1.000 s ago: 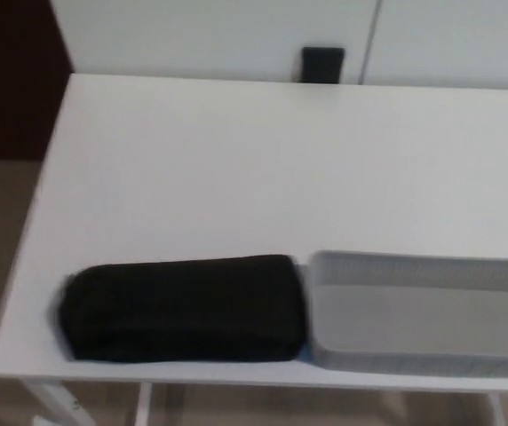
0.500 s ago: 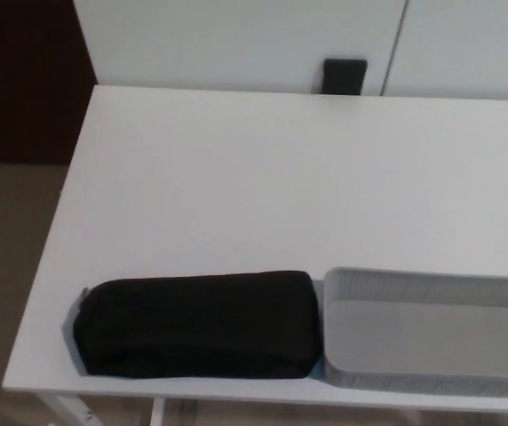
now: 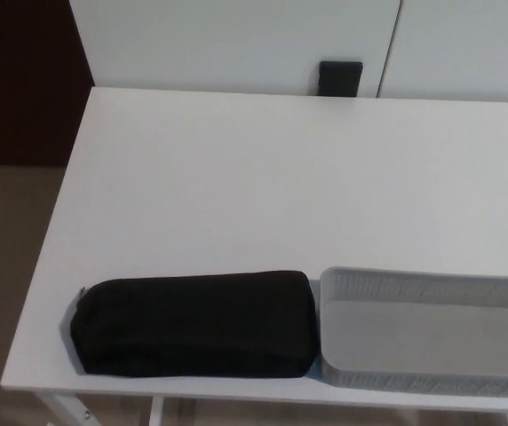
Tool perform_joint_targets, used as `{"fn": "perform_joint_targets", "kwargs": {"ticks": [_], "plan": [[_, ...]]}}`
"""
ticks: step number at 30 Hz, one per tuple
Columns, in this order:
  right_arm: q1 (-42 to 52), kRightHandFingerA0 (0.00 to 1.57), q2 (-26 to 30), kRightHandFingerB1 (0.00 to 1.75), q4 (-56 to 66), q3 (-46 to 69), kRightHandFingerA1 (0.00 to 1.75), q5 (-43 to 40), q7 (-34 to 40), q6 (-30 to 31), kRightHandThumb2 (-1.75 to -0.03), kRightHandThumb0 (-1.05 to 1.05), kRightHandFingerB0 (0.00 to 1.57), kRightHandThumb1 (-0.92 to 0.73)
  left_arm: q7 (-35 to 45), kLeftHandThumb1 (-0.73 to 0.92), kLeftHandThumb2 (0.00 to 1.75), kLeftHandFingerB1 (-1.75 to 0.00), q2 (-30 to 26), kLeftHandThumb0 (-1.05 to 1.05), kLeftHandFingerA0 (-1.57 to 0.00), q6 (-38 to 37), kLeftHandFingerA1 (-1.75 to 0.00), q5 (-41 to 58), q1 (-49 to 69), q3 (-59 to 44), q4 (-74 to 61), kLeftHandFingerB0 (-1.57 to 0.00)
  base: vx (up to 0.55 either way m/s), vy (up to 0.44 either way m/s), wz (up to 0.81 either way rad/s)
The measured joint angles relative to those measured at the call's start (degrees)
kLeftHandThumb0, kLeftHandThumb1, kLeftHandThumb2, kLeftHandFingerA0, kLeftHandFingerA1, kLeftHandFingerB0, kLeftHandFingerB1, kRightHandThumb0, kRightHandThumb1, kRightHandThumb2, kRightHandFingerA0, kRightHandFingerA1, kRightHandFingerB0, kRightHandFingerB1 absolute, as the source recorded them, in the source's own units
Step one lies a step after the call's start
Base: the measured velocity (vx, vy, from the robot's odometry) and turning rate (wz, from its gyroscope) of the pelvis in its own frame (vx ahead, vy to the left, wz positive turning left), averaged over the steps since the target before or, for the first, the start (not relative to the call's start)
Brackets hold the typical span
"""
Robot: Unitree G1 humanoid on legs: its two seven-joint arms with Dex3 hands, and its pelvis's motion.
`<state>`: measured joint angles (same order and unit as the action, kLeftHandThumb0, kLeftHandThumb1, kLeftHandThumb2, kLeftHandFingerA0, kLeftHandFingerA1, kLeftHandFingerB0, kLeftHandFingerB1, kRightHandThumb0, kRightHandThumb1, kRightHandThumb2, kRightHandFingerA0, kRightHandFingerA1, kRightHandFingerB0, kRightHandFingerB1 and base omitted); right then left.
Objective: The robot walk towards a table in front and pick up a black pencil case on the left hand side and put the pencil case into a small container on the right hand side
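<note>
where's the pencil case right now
In the head view, the black pencil case lies at the table's near left edge, its right end against the grey tray.

Body check: left hand not in view, right hand not in view. No arm or other robot part shows, so colours, shapes and markings cannot be told.

One black pencil case (image 3: pixel 192 324), one grey mesh container (image 3: pixel 432 288), one white table (image 3: pixel 281 177), one small black wall plate (image 3: pixel 340 77)
</note>
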<state>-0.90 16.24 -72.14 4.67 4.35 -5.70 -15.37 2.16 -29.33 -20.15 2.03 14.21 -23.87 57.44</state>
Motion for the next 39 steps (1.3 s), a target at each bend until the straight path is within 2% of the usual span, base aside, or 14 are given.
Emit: {"fn": "perform_joint_targets", "kwargs": {"ticks": [2,3,7,9,10,11,12,16,21,22,29,35,36,39], "plan": [[-0.3,0.57,-0.1,0.35,0.1,0.0,0.45,0.0,0.0,0.0,-0.60,-0.35,0.37,-0.65,-0.4,0.45,0.66,-0.27,-0.2,-0.49,-0.07,0.0,-0.21,0.0,1.2,-2.1,-5.6,-0.10,0.00,0.000,0.00],[-0.4,0.52,-0.2,0.45,0.1,0.0,0.55,0.0,0.0,0.0,-0.77,-0.42,0.32,-0.53,-0.5,0.48,0.55,-0.26,-0.2,-0.41,-0.03,0.0,-0.28,0.0,1.6,-2.9,-8.3,-0.10,0.00,0.000,0.00],[-0.8,0.62,-0.2,0.35,0.1,-0.1,0.46,0.0,0.0,0.0,-0.59,-0.35,0.39,-0.65,-0.4,0.38,0.71,-0.23,-0.2,-0.41,0.00,0.1,-0.15,0.3,2.2,-4.9,-17.3,0.00,0.00,0.000,0.00],[-1.0,0.61,-0.2,0.36,0.1,-0.1,0.46,0.0,0.0,0.0,-0.59,-0.36,0.39,-0.65,-0.3,0.31,0.66,-0.07,-0.2,-0.51,0.00,0.1,-0.03,0.7,2.1,-5.2,-21.9,0.00,0.00,0.000,0.00],[-1.1,0.52,-0.2,0.46,0.1,-0.1,0.56,0.0,0.0,0.0,-0.79,-0.44,0.31,-0.52,-0.2,0.34,0.66,0.00,-0.2,-0.57,0.00,0.1,0.00,1.0,2.0,-5.2,-24.3,0.00,0.00,0.000,0.00],[-1.1,0.57,-0.3,0.35,0.1,-0.1,0.45,0.0,0.0,0.0,-0.60,-0.37,0.37,-0.65,0.0,0.33,0.65,0.00,-0.2,-0.54,0.00,0.2,0.00,1.2,1.8,-5.2,-27.3,0.00,0.00,0.000,0.00],[-1.2,0.49,-0.3,0.47,0.1,-0.1,0.55,0.0,0.0,0.0,-0.80,-0.45,0.32,-0.52,0.1,0.32,0.64,-0.01,-0.2,-0.49,0.00,0.2,-0.01,1.4,1.6,-5.2,-29.1,0.00,0.00,0.000,0.00],[-1.3,0.46,-0.3,0.46,0.1,-0.1,0.53,0.0,0.0,0.0,-0.79,-0.44,0.33,-0.53,0.6,0.31,0.66,-0.07,-0.2,-0.45,0.00,0.9,-0.06,1.6,-0.3,-3.4,-37.5,0.00,0.00,0.000,0.00],[-1.4,0.52,-0.3,0.46,0.1,-0.1,0.55,0.0,0.0,0.0,-0.80,-0.44,0.32,-0.53,1.9,0.32,0.65,-0.05,0.1,-0.47,0.00,2.4,-0.07,1.2,-4.7,2.3,-48.7,0.00,0.00,0.000,0.00],[-1.4,0.52,-0.3,0.35,0.1,-0.1,0.41,0.1,0.0,0.0,-0.60,-0.36,0.38,-0.65,2.3,0.33,0.67,-0.05,0.4,-0.48,0.00,2.9,-0.07,1.0,-6.1,4.4,-51.3,0.00,0.00,0.000,0.00],[-1.9,0.51,-0.3,0.35,0.1,-0.4,0.41,0.1,0.2,0.0,-0.59,-0.37,0.39,-0.66,6.4,0.35,0.69,-0.07,3.2,-0.47,0.00,7.1,-0.07,-3.1,-14.4,21.2,-67.3,0.00,0.00,0.000,0.00],[-2.0,0.49,-0.3,0.35,0.1,-0.5,0.41,0.2,0.3,0.0,-0.60,-0.37,0.38,-0.65,9.6,0.34,0.68,-0.10,5.1,-0.41,0.00,10.8,-0.08,-8.9,-19.1,33.7,-73.9,0.00,0.00,0.000,0.00],[-2.0,0.48,-0.3,0.45,0.1,-0.6,0.52,0.2,0.3,0.0,-0.78,-0.44,0.32,-0.53,10.0,0.34,0.67,-0.07,5.2,-0.44,0.00,11.3,-0.04,-9.7,-19.5,35.1,-74.3,0.00,0.00,0.000,0.00],[-2.1,0.52,-0.3,0.46,0.1,-0.8,0.54,0.2,0.3,0.0,-0.78,-0.43,0.32,-0.53,11.0,0.36,0.66,0.00,5.2,-0.48,0.00,13.0,0.00,-12.7,-20.4,39.5,-74.7,0.00,0.00,0.000,0.00]]}}
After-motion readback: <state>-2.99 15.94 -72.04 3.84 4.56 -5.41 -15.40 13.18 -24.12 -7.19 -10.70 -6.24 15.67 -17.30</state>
